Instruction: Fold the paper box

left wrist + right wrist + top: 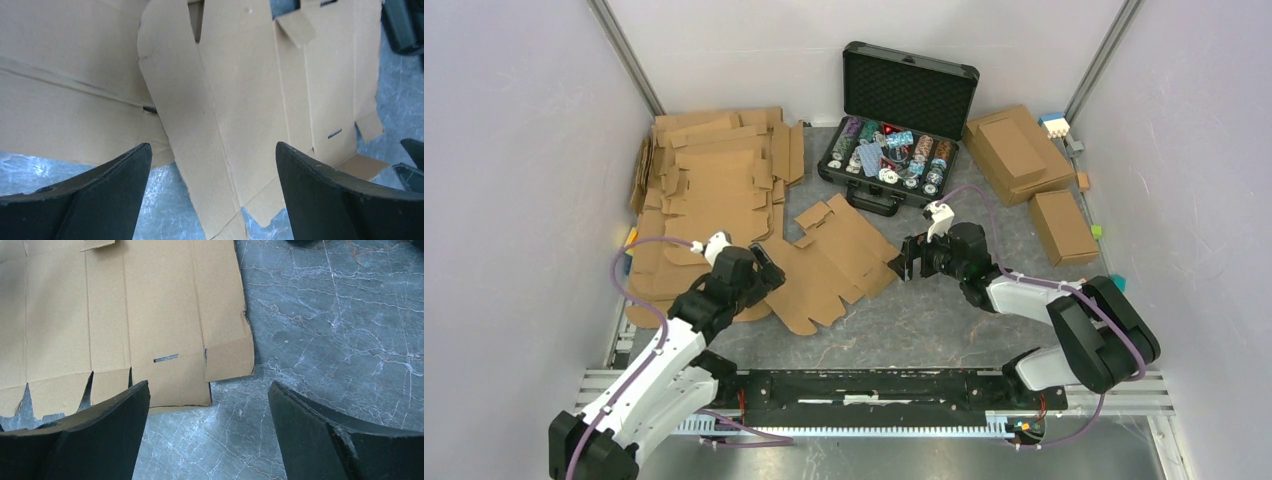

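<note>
The paper box (829,262) lies as a flat brown die-cut blank in the middle of the grey table. Its rounded left flap shows in the left wrist view (235,115), its right edge with small tabs in the right wrist view (140,320). My left gripper (769,272) hovers at the blank's left end, jaws wide open with nothing between them (214,150). At the blank's right edge my right gripper (904,262) is also open and empty (209,387), mostly over bare table.
A heap of overlapping brown blanks (709,175) fills the back left, touching the paper box. An open black case (894,150) of chips stands at the back centre. Two folded cardboard boxes (1019,150) (1062,226) sit at the right.
</note>
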You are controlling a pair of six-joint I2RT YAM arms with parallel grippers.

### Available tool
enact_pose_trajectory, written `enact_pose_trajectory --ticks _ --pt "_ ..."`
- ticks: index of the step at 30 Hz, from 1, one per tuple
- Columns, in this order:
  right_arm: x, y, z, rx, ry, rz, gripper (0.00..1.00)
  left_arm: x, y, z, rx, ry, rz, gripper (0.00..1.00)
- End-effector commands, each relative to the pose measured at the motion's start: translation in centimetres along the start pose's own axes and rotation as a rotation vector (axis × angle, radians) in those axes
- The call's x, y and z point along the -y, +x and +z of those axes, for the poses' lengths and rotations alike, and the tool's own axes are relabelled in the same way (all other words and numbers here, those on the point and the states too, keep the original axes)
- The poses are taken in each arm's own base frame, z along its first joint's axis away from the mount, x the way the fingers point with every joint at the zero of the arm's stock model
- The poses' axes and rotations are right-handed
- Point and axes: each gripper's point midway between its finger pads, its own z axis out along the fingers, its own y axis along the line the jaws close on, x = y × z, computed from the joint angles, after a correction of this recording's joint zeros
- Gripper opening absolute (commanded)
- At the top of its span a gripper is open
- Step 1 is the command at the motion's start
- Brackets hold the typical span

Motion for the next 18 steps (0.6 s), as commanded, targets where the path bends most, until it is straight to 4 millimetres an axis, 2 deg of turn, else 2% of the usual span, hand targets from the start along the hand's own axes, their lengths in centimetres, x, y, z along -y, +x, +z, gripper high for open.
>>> enact_pose_trajectory --ticks 1,7,9,11,13,16,18 --pt "-0.5 -2.2 -0.1 0.063 -0.010 -0.040 0.93 0.7 2.2 -0.2 -0.098 0.061 -0.077 1.00" --pt "-0.6 -2.1 -0.1 0.062 -0.014 -0.040 0.93 0.3 4.5 0.9 -0.173 0.069 -0.114 1.00" --pt "-0.6 -2.1 -0.1 0.062 -0.015 -0.040 0.93 0.6 4.9 1.2 -0.190 0.088 -0.119 0.93" --pt "-0.6 -2.1 -0.1 0.062 -0.016 -0.039 0.93 1.5 4.9 1.3 -0.190 0.136 -0.103 0.76" --pt "-0.6 -2.1 -0.1 0.062 -0.015 -0.041 0.93 2.3 4.2 1.3 -0.169 0.176 -0.066 0.54" --pt "-0.6 -2.1 -0.1 0.061 -0.014 -0.040 0.93 2.9 3.0 0.9 -0.136 0.185 -0.014 0.29" --pt "-0.6 -2.2 -0.2 0.064 -0.013 -0.042 0.93 3.6 2.3 0.4 -0.123 0.207 0.019 0.08"
